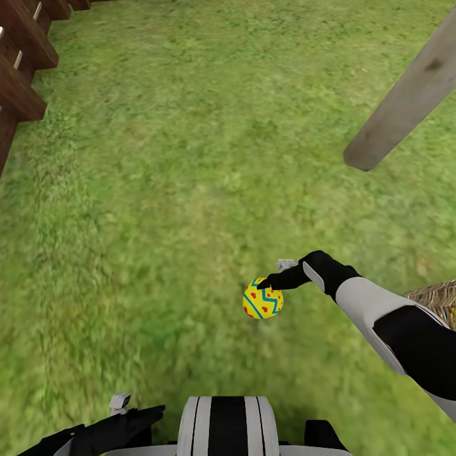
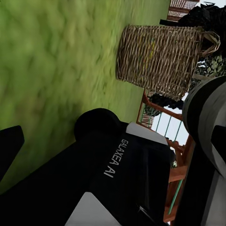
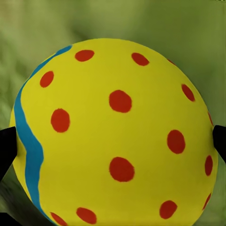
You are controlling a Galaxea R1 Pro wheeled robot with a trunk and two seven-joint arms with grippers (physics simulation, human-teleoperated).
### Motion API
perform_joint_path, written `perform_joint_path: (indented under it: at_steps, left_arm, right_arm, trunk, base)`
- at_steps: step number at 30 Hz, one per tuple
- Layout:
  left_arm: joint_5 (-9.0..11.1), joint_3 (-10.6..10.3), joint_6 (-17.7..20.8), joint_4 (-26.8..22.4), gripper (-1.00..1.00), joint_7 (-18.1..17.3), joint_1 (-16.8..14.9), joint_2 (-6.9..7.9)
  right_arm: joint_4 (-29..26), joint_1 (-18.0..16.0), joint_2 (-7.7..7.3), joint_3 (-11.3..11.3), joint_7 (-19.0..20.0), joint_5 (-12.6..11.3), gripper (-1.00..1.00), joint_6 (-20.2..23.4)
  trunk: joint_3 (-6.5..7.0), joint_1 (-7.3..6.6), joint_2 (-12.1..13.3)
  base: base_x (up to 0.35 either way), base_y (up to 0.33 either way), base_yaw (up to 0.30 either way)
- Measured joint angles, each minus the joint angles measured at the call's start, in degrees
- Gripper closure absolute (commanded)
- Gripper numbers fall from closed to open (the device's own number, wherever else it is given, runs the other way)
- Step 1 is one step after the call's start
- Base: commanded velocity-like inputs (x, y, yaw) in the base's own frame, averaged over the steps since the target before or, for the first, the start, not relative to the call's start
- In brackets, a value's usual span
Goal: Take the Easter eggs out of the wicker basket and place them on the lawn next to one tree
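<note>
One yellow Easter egg [image 1: 263,299] with blue zigzags and red spots hangs over the lawn [image 1: 158,190], with my right gripper [image 1: 273,285] shut on it. In the right wrist view the egg [image 3: 117,132] sits close up between two black fingertips [image 3: 6,148]. The wicker basket [image 1: 438,296] shows at the right edge behind my right forearm, and stands on the grass in the left wrist view [image 2: 160,59]. The other eggs are hidden. A pale grey-brown wooden post [image 1: 405,95] rises at the upper right. My left gripper [image 1: 136,415] rests low by my trunk, open and holding nothing.
A brown slatted wooden fence [image 1: 22,69] runs along the upper left corner. Grass stretches between the fence and the wooden post. Beyond the basket, the left wrist view shows a wooden play structure [image 2: 162,120] and dark foliage [image 2: 202,16].
</note>
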Motion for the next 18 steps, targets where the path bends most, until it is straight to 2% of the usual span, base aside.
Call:
perform_joint_path:
  at_steps: [3, 6, 13, 18]
  left_arm:
    - [0.00, 0.01, 0.05, 0.00, -1.00, 0.00, 0.00, 0.04]
    - [0.01, 0.01, 0.04, 0.01, -1.00, 0.00, -0.01, -0.03]
    - [0.01, -0.06, -0.01, 0.01, -1.00, 0.00, -0.01, -0.04]
    - [0.01, -0.02, -0.01, 0.01, -1.00, 0.00, -0.01, -0.04]
  right_arm:
    - [0.01, -0.01, 0.03, 0.05, 0.01, 0.07, 1.00, -0.10]
    - [-0.07, 0.01, 0.05, -0.27, -0.09, 1.15, 1.00, -0.81]
    - [-0.07, 0.01, 0.00, -0.29, -0.09, 1.15, 1.00, -0.82]
    - [-0.05, 0.02, -0.02, -0.27, -0.09, 1.19, 1.00, -0.82]
  trunk:
    - [0.00, 0.00, 0.00]
    - [0.65, -0.06, 0.04]
    - [2.20, -0.24, 0.14]
    - [2.21, -0.24, 0.14]
  base:
    - [0.000, 0.000, 0.000]
    - [0.000, 0.000, 0.000]
    - [0.000, 0.000, 0.000]
    - [0.000, 0.000, 0.000]
